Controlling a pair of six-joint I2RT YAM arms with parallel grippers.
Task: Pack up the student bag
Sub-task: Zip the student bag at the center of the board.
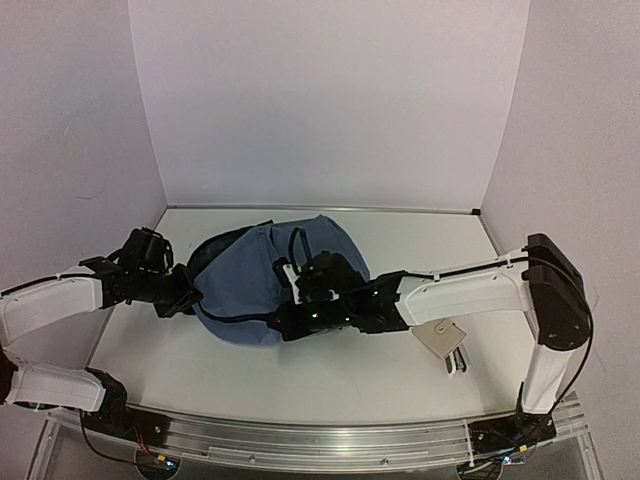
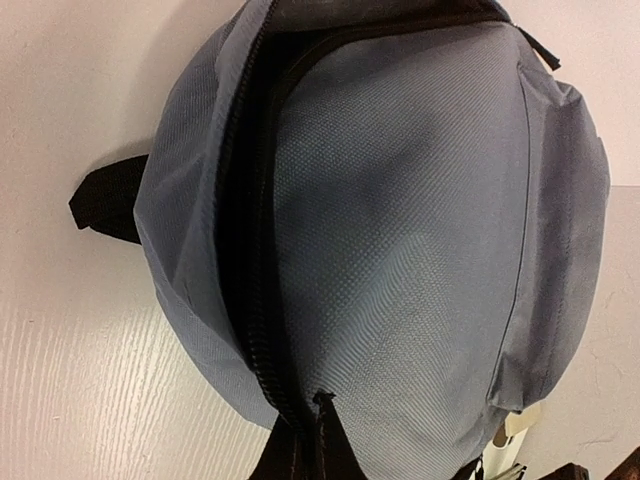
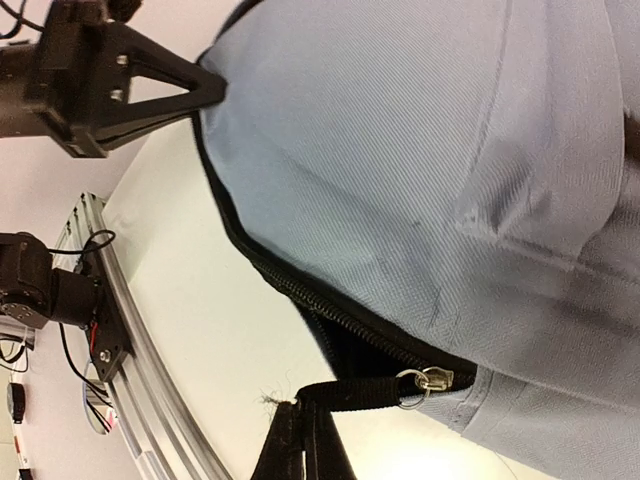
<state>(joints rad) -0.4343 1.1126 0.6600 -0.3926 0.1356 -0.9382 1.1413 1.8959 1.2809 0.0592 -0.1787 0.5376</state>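
Right wrist view: right jaws pinch the black zipper pull strap [image 3: 350, 392] of a soft slate-blue fabric backpack [image 3: 420, 150]; left jaws clamp its rim.

We see a slate-blue student bag [image 1: 255, 275] with a fine woven texture, a black zipper [image 2: 252, 300] and black strap [image 2: 105, 200], a silver zipper pull [image 3: 428, 380], a white table [image 1: 420, 245] faintly streaked with grain lines, a beige card [image 1: 438, 336], and a white right arm [image 1: 470, 287] with black joints.
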